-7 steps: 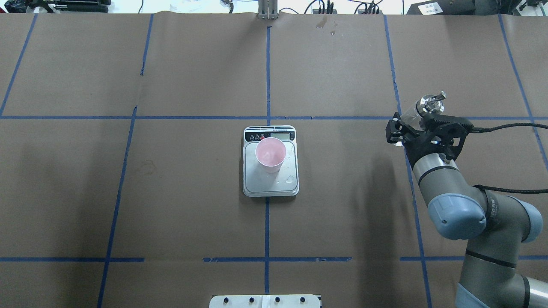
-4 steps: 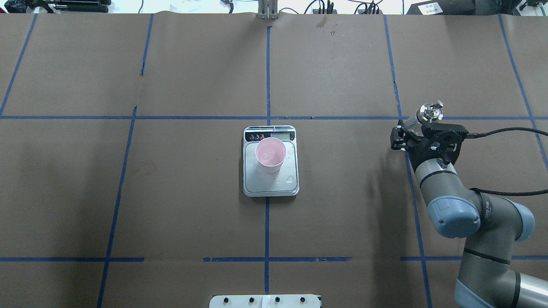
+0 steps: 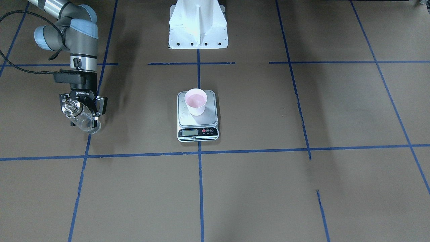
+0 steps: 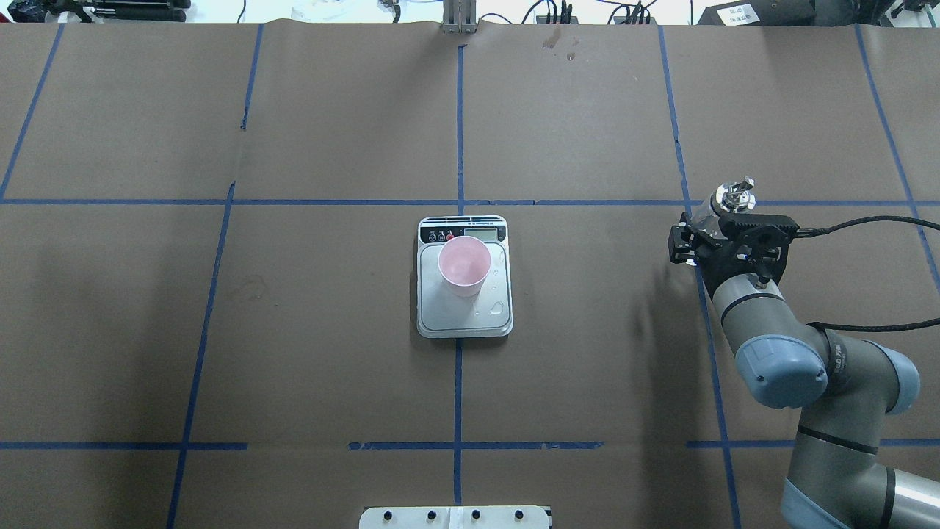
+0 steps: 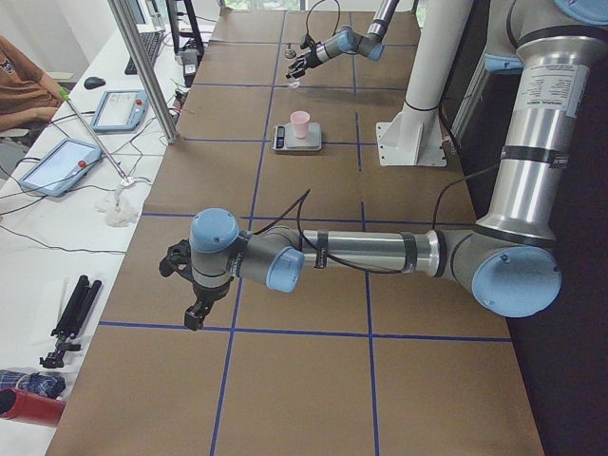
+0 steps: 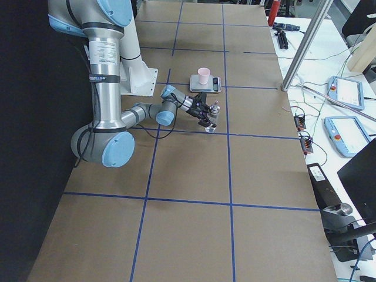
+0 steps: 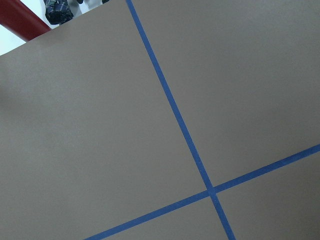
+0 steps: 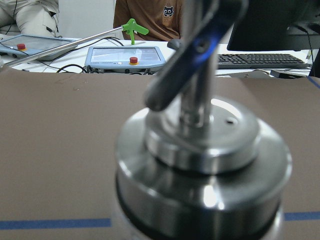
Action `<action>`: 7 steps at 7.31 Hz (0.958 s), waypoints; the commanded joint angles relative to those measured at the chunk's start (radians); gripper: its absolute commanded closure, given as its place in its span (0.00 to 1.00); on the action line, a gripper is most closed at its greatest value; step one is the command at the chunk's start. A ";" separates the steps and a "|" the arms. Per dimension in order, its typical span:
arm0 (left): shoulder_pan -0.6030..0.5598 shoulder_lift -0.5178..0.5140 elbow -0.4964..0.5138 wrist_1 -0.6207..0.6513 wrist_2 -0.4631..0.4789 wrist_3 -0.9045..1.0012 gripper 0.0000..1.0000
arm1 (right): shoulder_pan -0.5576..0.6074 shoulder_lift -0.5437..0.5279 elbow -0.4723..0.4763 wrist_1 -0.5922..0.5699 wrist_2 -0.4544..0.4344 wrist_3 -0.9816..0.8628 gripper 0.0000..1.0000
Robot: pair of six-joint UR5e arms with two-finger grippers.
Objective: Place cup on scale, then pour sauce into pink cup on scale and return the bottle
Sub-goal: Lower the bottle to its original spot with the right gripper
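Observation:
The pink cup [image 4: 464, 266] stands upright on the scale [image 4: 465, 317] at the table's middle, toward the display end of the platform; they show as cup [image 3: 196, 102] and scale [image 3: 198, 131] in the front-facing view. Far to the robot's right, my right gripper [image 4: 723, 224] is shut on the clear glass bottle [image 4: 734, 195], held low over the table and slightly tilted. Its silver spout cap [image 8: 200, 150] fills the right wrist view. The left gripper [image 5: 193, 290] hangs over the near table end; it is wide open.
Small drops of liquid lie on the scale platform [image 4: 499, 307]. The robot's white base [image 3: 198, 25] stands behind the scale. Beyond the far table edge there are tablets [image 8: 125, 56], a keyboard [image 8: 260, 60] and seated people. Blue tape lines cross the brown table.
The right arm has lowered the bottle toward the table and drawn it slightly back toward the robot. Cup and scale have not moved.

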 commanded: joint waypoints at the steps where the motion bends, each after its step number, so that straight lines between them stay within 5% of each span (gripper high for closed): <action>1: 0.000 0.000 0.000 0.000 0.000 0.000 0.00 | 0.002 -0.013 0.003 0.000 0.030 -0.002 1.00; 7: -0.012 0.000 -0.002 -0.002 0.003 0.002 0.00 | 0.016 -0.016 0.011 0.000 0.030 0.000 1.00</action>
